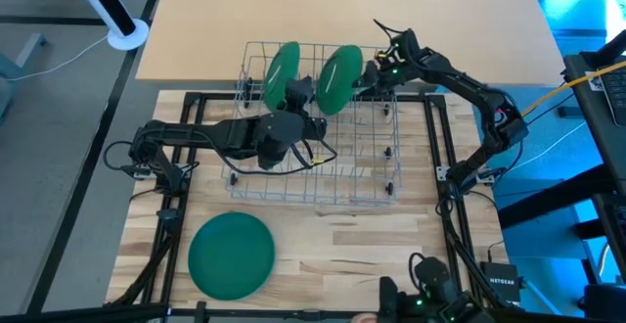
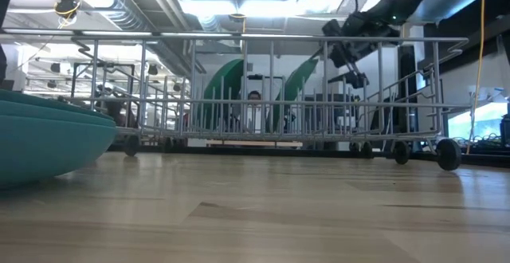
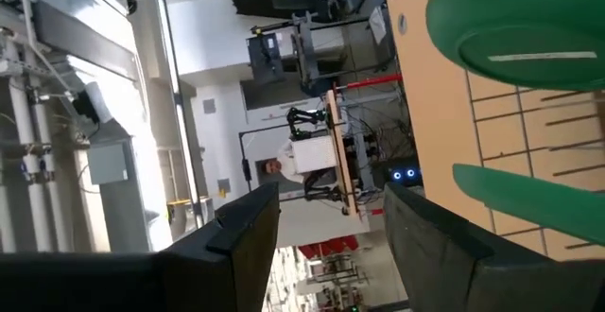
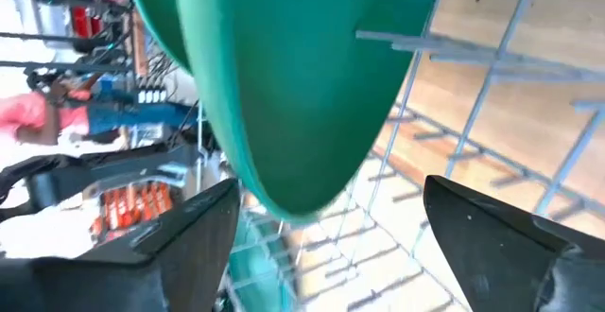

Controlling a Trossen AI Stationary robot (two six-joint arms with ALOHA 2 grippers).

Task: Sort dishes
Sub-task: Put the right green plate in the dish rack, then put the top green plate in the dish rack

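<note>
A: In the wire rack point(image 1: 313, 157) at the middle of the tabletop point(image 1: 352, 245), how many plates are standing?

B: Two green plates stand on edge at the rack's far end, side by side: the left plate point(image 1: 282, 73) and the right plate point(image 1: 339, 78). Both lean a little.

A: And the rest of the dishes?

B: A stack of teal plates point(image 1: 231, 254) lies flat on the wood near the front left corner, well apart from the rack.

A: Where is the right hand point(image 1: 377, 67)?

B: Just beside the right plate, at the rack's far right corner. Its fingers point(image 4: 510, 246) are spread wide on either side of the plate's edge and hold nothing; the plate rests in the wires.

A: The left hand point(image 1: 301, 93)?

B: Over the rack, between the two upright plates and near the left one. Its fingers point(image 3: 236, 236) stand apart with nothing between them.

A: Anyone about?

B: A person point(image 2: 253, 104) shows in the room beyond, seen through the rack.
</note>
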